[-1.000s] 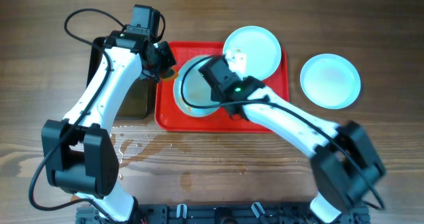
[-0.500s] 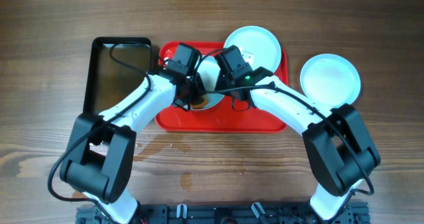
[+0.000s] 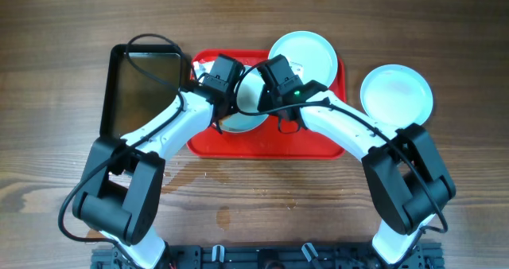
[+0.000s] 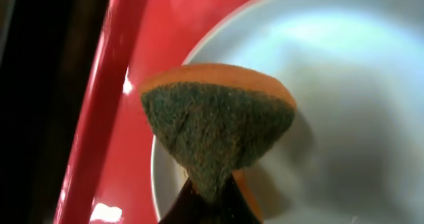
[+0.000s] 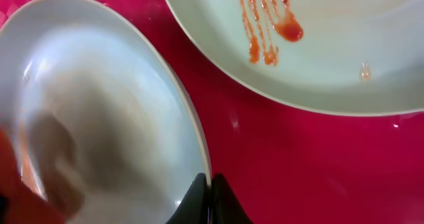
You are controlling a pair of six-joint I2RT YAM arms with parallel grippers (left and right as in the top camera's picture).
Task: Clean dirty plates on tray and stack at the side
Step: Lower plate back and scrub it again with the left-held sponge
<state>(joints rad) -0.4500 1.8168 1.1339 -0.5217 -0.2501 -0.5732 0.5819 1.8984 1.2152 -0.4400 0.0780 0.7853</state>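
left wrist: left claw clamps a sponge; right claw pinches the plate (black pan beside tray).

Overhead, both arms cover most of the middle plate. In the left wrist view the sponge hides part of the left fingers. In the right wrist view the bottom edge cuts off the right fingers, the streaked plate runs past the top and right edges, and the lower left is blurred.
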